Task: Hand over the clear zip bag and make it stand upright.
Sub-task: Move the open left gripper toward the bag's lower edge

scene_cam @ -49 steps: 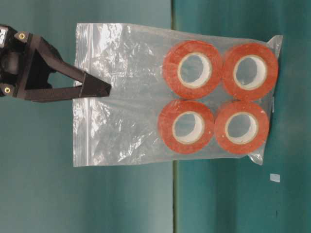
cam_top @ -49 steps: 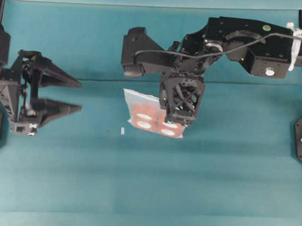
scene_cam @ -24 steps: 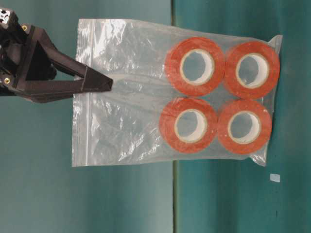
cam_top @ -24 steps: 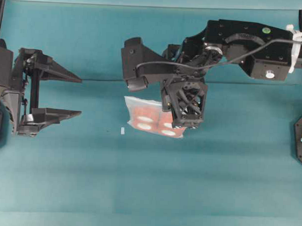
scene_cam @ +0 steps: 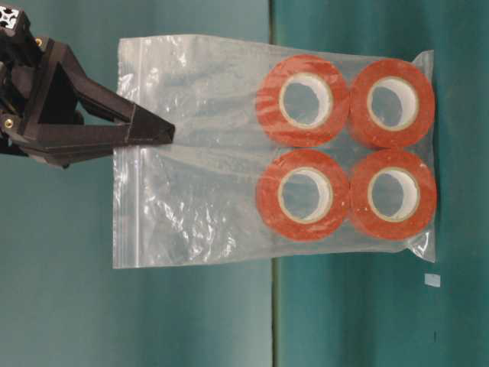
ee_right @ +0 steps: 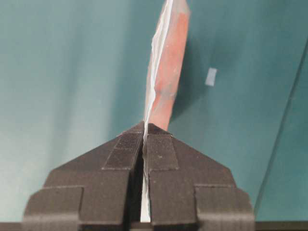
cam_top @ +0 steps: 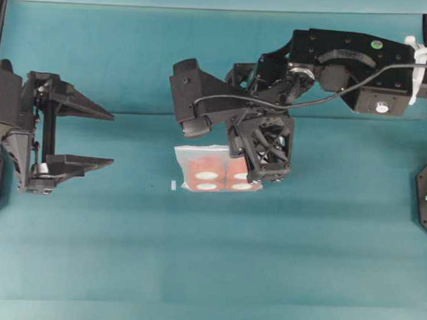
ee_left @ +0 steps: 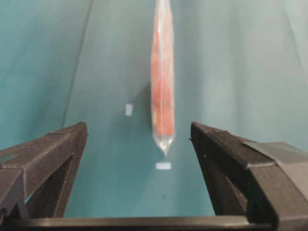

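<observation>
The right pincer (ee_right: 145, 132) is clamped on the zip edge of the clear zip bag (scene_cam: 229, 153), a rectangular, crinkly transparent plastic pouch holding four orange, white-cored tape rolls (scene_cam: 345, 145). The bag hangs in mid-worktop over the teal worktop (cam_top: 210, 258), its roll-weighted end lowest. The left pincer (ee_left: 139, 139) stands wide and empty, well apart from the bag at the left of the overhead view, already lined up with the bag's thin edge in its wrist view.

To do the handover well, I judge the left pincer should advance straight along that line and close on bare plastic beside the rolls, not across them, and the right should let go only once that grip is firm; the heavy rolls belong at the bottom so the bag can stand.

Against the pictures a second earlier, the bag has swung square: its lower edge now runs level in the overhead view, and the left pincer's fingers have rolled slightly
</observation>
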`<move>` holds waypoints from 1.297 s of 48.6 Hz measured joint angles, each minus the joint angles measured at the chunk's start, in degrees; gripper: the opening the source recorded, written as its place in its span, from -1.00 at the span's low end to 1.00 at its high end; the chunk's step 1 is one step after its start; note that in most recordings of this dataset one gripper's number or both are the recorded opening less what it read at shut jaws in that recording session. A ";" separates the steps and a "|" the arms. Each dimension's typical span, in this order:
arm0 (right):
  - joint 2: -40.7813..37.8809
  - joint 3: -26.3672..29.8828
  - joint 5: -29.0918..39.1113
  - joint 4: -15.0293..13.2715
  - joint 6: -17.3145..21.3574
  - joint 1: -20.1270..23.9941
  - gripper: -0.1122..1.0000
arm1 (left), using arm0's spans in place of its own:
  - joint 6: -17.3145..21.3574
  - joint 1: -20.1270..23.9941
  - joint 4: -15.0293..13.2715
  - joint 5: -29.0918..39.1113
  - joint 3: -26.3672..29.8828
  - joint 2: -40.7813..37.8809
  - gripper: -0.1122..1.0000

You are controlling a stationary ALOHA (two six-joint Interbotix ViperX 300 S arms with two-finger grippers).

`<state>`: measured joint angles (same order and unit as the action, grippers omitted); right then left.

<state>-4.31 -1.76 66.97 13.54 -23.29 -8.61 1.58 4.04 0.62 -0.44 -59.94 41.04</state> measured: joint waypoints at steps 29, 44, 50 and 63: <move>0.00 -3.87 -4.31 -0.18 0.00 1.76 -0.75 | -6.68 -0.88 0.09 -19.51 -2.46 -20.30 0.90; 0.09 -3.96 -4.57 -0.18 0.00 1.76 -0.75 | -9.05 -2.46 0.00 -27.51 -0.18 -31.38 0.90; 0.09 -3.96 -4.48 -0.09 -0.09 1.49 -0.75 | -9.23 -3.43 0.00 -28.48 0.97 -34.37 0.90; 0.09 -3.96 -4.66 -0.09 0.35 1.23 -0.75 | -9.32 -2.99 0.09 -30.41 4.13 -40.96 0.90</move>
<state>-4.22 -5.71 62.31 13.45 -22.94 -7.38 -7.73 1.05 0.70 -30.85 -55.81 0.09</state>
